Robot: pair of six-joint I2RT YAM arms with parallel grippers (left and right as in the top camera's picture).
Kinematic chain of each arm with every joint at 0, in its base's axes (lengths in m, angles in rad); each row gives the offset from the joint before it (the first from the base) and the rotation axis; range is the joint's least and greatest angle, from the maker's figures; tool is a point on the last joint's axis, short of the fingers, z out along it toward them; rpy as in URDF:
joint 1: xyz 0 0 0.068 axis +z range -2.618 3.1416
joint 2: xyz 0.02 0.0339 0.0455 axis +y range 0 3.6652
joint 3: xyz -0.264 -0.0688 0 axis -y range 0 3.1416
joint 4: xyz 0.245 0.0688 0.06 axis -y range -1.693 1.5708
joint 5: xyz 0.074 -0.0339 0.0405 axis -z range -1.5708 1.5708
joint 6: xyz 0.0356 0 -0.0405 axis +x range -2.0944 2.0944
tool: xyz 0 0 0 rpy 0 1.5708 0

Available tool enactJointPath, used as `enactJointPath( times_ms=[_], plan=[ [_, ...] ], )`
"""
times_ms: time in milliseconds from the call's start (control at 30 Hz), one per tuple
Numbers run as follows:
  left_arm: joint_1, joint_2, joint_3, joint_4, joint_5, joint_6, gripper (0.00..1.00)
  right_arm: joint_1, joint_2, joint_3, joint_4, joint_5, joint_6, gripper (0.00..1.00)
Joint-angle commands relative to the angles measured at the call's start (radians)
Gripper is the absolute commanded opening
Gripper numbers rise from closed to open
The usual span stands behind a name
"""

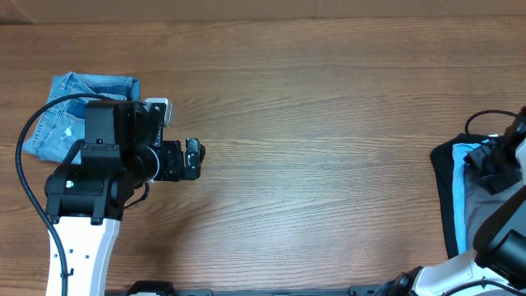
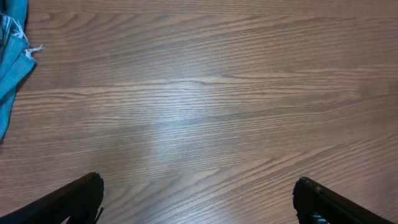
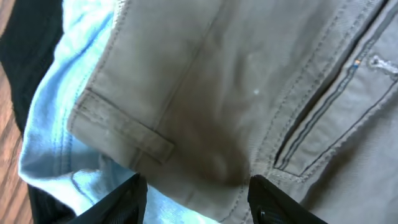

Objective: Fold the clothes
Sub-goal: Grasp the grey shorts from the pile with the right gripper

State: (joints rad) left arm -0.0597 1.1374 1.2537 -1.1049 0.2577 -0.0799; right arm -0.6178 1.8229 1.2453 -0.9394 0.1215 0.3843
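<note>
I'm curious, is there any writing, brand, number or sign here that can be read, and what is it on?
No text can be read in any view.
Grey shorts: a pale mark beside the pocket slit, too blurred to tell whether it is lettering.
Denim shorts: no label or writing shows.
Table: bare wood grain, no marks.
</note>
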Motion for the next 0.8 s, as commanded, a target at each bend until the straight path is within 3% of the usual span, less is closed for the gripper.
enactJointPath(
  times_ms=[0, 100, 233, 433, 767],
  plan=[
    [-0.006, 0.001, 0.026, 0.002, -0.008, 0.058, 1.00, 0.073, 0.027, -0.016, 0.019, 0.034, -0.048, 0.59],
    [-0.006, 0.001, 0.026, 0.000, -0.006, 0.058, 1.00, 0.133, 0.061, -0.032, 0.037, 0.130, -0.048, 0.65],
    [-0.006, 0.001, 0.026, -0.032, -0.006, 0.058, 1.00, 0.142, 0.086, -0.032, 0.045, 0.204, -0.039, 0.66],
    [-0.006, 0.001, 0.026, -0.042, -0.006, 0.058, 1.00, 0.080, 0.087, -0.008, 0.041, 0.084, -0.052, 0.65],
    [-0.006, 0.002, 0.026, -0.039, -0.006, 0.058, 1.00, 0.067, 0.087, 0.039, 0.110, 0.073, -0.074, 0.68]
  ],
)
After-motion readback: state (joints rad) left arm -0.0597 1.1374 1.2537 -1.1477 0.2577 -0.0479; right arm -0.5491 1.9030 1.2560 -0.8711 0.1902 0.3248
